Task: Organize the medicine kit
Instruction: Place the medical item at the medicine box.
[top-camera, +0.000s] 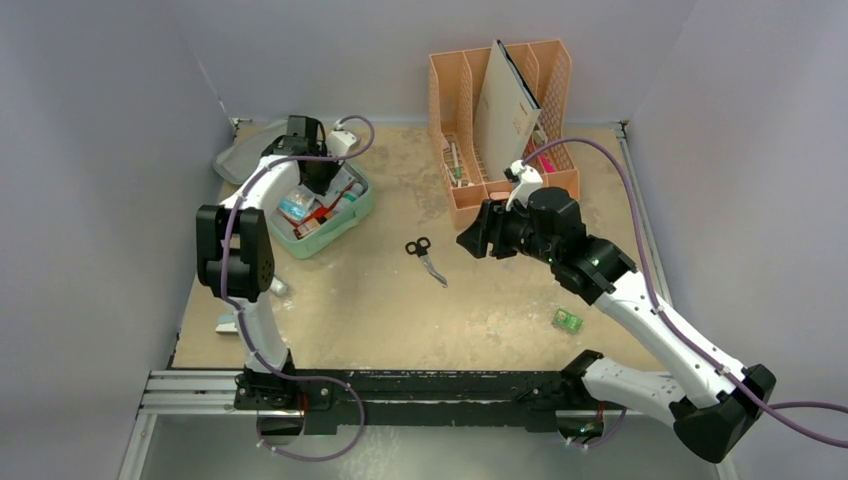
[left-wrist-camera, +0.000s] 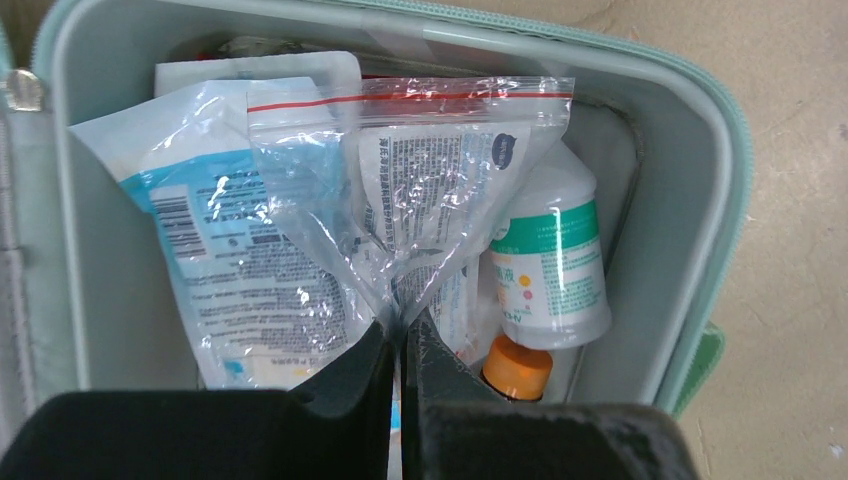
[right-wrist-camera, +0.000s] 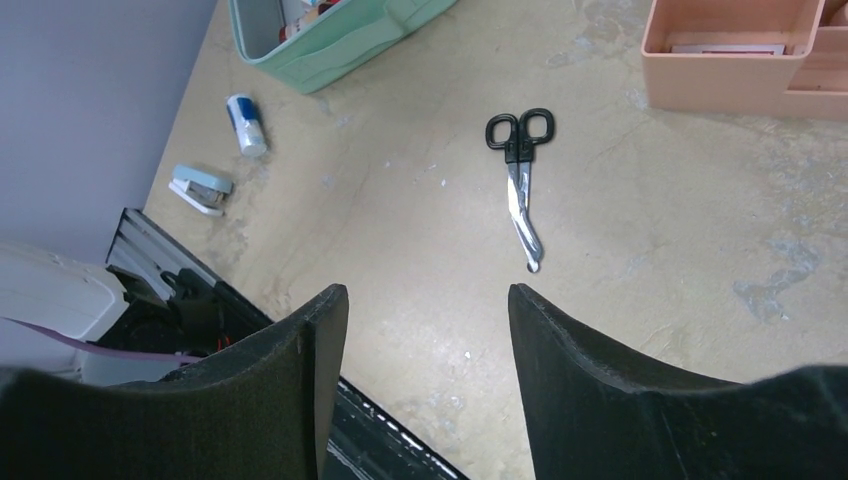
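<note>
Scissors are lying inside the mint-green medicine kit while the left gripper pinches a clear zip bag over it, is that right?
No. The scissors lie on the table outside the medicine kit, as the top external view shows. The left gripper does pinch the clear zip bag over it.

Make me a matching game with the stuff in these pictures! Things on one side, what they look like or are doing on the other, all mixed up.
Things:
1. scissors
2. clear zip bag
3. white bottle
4. right gripper

Clues:
A. open and empty
B. has a green label
C. lying flat on the table
D. pinched by the left gripper

Pairs: 1-C, 2-D, 3-B, 4-A
</note>
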